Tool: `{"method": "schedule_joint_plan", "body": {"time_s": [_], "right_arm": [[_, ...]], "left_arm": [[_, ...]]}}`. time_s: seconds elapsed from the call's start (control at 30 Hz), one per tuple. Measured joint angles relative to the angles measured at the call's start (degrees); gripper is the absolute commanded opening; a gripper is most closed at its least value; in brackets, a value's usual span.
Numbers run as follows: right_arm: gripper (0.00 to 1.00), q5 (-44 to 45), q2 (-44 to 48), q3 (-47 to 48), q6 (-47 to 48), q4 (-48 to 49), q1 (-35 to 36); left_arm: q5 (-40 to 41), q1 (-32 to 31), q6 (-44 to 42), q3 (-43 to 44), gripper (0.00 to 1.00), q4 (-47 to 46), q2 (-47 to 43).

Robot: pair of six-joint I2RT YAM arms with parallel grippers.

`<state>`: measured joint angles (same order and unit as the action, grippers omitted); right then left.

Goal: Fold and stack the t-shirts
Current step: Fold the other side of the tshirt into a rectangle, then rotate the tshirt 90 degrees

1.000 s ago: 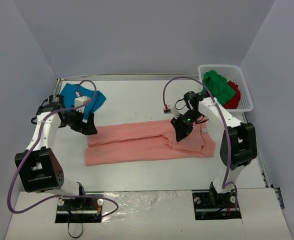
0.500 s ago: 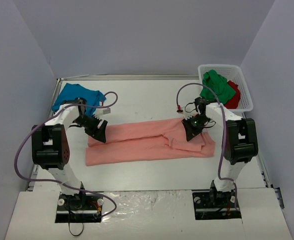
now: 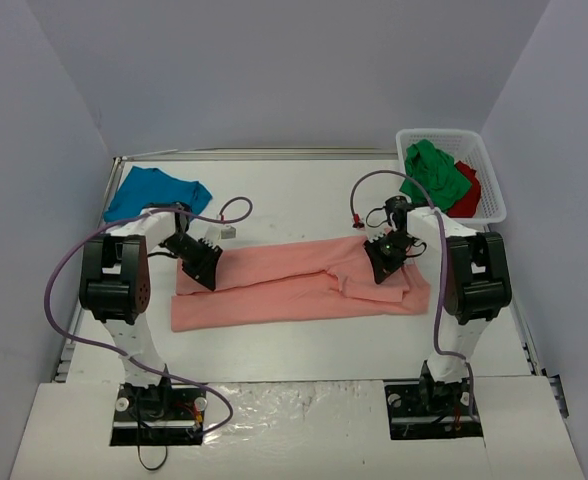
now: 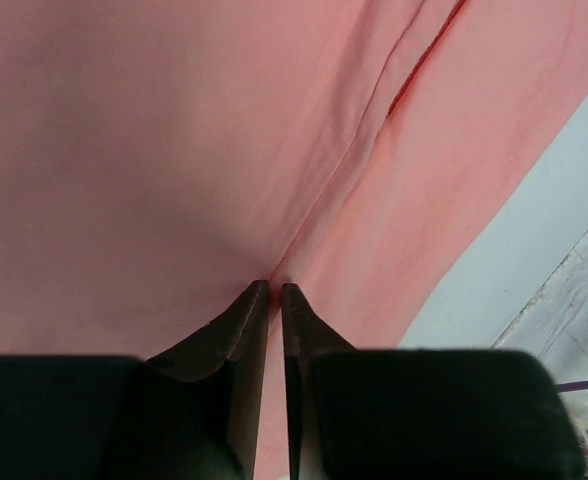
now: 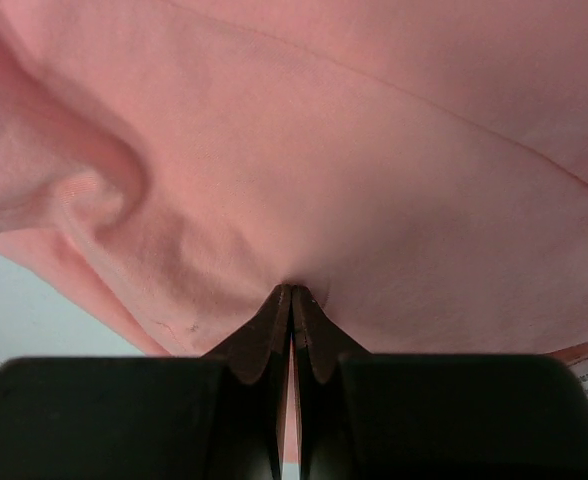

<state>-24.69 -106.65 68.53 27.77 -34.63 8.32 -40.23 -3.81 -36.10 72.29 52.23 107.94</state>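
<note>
Desk (image 3: 304, 345) is carrying everything, with pale walls standing round it.

Salmon-pink t-shirt (image 3: 284, 288) is lying across the desk's middle as a long band running left to right, and it is rumpling at its right end.

White mesh basket (image 3: 494, 180) is sitting at the far right corner. It is holding a green t-shirt (image 3: 434, 170), which is partly covering a red t-shirt (image 3: 467, 197).

Teal-blue t-shirt (image 3: 149, 190) is lying bunched at the far left, well apart from the band.

Both arms are folding steeply down onto the band, with purple cables (image 3: 66, 290) looping beside them.

Left pincer (image 3: 202, 268) is clamping a crease near the band's left end, fingers almost together. Right pincer (image 3: 382, 262) is pinching a pucker near the right end, fingers together.

Both wrist views are filling with pink cloth, so I cannot tell how many layers are being gripped.
</note>
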Motion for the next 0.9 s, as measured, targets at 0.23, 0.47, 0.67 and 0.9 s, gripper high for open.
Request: {"method": "schedule_joint_plan", "body": {"time_s": [0.23, 0.47, 0.67, 0.9], "right_arm": [[0.00, 1.4, -0.9, -0.3, -0.7, 0.5, 0.0], [0.00, 1.9, -0.9, -0.3, -1.0, 0.6, 0.4], [0.00, 2.3, -0.9, -0.2, -1.2, 0.6, 0.9], [0.00, 4.7, -5.5, 6.4, -3.0, -2.4, 2.3]], "left_arm": [[-0.5, 0.0, -1.3, 0.0, 0.03, 0.4, 0.1], [0.6, -0.9, -1.3, -0.2, 0.03, 0.0, 0.5], [3.8, -3.0, 0.1, -0.9, 0.02, -0.6, 1.2], [6.3, -4.7, 1.5, -1.0, 0.02, -0.7, 1.0]]}}
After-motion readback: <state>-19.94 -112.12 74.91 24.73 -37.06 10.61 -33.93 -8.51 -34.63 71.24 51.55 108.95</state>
